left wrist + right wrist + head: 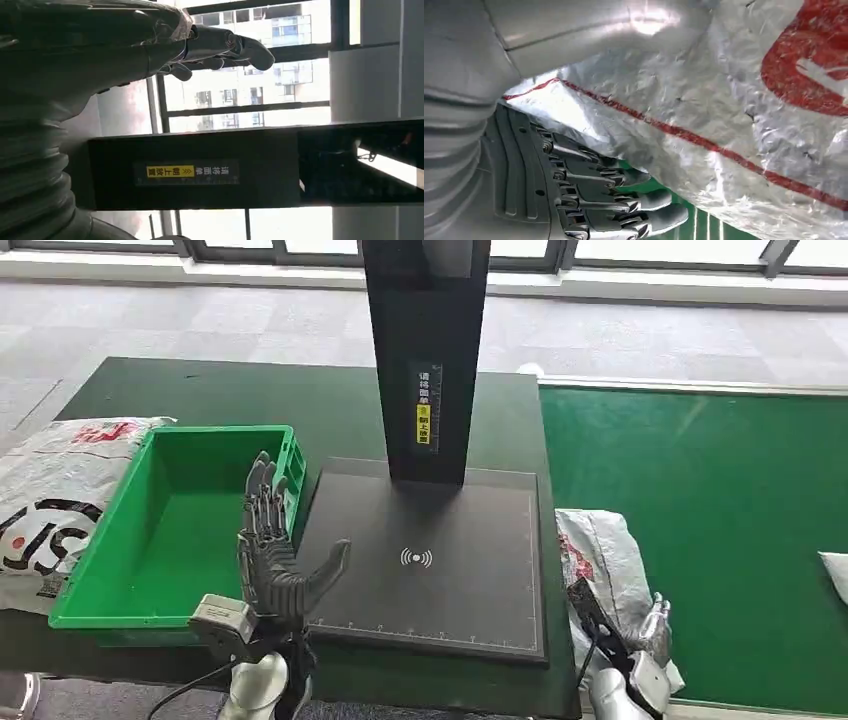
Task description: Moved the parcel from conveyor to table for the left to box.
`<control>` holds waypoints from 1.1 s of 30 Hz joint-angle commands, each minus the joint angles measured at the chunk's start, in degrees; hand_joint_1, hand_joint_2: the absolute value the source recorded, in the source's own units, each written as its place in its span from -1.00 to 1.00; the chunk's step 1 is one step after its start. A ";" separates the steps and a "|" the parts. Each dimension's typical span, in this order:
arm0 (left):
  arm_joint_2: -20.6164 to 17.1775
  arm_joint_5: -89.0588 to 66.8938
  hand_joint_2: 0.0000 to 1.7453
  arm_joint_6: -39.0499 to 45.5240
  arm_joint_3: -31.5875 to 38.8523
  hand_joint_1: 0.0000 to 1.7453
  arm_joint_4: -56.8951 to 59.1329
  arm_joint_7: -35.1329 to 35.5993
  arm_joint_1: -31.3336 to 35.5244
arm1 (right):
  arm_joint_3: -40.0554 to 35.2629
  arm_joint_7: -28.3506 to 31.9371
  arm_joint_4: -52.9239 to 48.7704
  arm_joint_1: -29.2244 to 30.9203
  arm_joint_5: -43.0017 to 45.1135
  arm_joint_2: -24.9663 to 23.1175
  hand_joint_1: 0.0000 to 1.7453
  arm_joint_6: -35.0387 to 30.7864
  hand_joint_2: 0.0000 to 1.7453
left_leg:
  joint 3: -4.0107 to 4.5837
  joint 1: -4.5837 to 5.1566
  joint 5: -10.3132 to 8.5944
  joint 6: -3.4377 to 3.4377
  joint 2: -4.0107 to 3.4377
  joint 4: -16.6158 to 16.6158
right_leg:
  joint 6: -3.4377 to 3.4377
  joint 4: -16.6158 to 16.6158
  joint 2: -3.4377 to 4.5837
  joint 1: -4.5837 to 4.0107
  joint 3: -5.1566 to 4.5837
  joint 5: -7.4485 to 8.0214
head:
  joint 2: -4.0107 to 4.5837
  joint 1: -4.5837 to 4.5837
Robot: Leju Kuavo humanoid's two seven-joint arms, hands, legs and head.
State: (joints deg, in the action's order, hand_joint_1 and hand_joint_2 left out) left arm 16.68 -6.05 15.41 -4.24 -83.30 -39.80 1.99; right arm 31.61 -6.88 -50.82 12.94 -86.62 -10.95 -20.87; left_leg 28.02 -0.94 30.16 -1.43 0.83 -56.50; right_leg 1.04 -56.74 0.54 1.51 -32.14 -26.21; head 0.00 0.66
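Three silver parcels (pixel 598 558) (pixel 60 490), one green crate (pixel 170 530), one black scanner stand (pixel 425 360) and two robot hands (pixel 275 560) (pixel 645 635).

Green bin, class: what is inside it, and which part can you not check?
The green bin shows bare green floor with no parcel inside. The raised left hand covers its near right corner, so that part cannot be checked.

You see the left hand (pixel 150 55) entering from the picture's left edge, its grey ribbed cover large in the frame, fingers (pixel 235 47) apart and holding nothing. Beyond it a black post (pixel 260 170) runs across the picture, bearing a yellow label (pixel 170 171). Behind that are windows (pixel 250 90) with buildings outside.
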 commanded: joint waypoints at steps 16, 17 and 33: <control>3.32 -0.22 1.00 -0.70 4.11 -1.00 3.17 0.30 -0.86 | -0.47 0.22 3.90 -1.75 1.44 1.16 1.00 1.62 1.00 | -0.34 -0.03 0.03 0.20 -0.38 0.16 | -0.03 0.34 0.24 -0.09 0.29 0.14 | 0.00 0.00; 3.32 -0.22 1.00 -0.73 4.10 -1.00 3.34 0.29 -0.80 | -0.50 0.30 3.77 -1.94 1.50 1.16 1.00 1.54 1.00 | -0.37 -0.04 0.07 0.18 -0.38 0.12 | -0.02 0.28 0.25 -0.09 0.31 0.10 | 0.00 0.00; 3.29 -0.25 1.00 -1.14 4.51 -1.00 3.32 -0.20 -1.43 | -1.62 6.19 -7.24 -4.76 5.82 -2.31 1.00 -3.21 1.00 | -0.46 0.01 0.20 0.19 -0.43 0.09 | -0.01 0.17 0.36 -0.02 0.36 0.01 | 0.00 0.00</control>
State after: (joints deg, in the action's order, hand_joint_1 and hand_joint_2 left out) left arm 16.70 -6.32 14.69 -4.20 -82.20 -40.09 2.06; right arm 30.36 -0.52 -56.06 9.59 -81.15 -12.00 -24.55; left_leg 27.61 -0.95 30.34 -1.28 0.44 -56.48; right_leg 1.10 -56.62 0.92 1.50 -31.82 -26.19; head 0.00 0.66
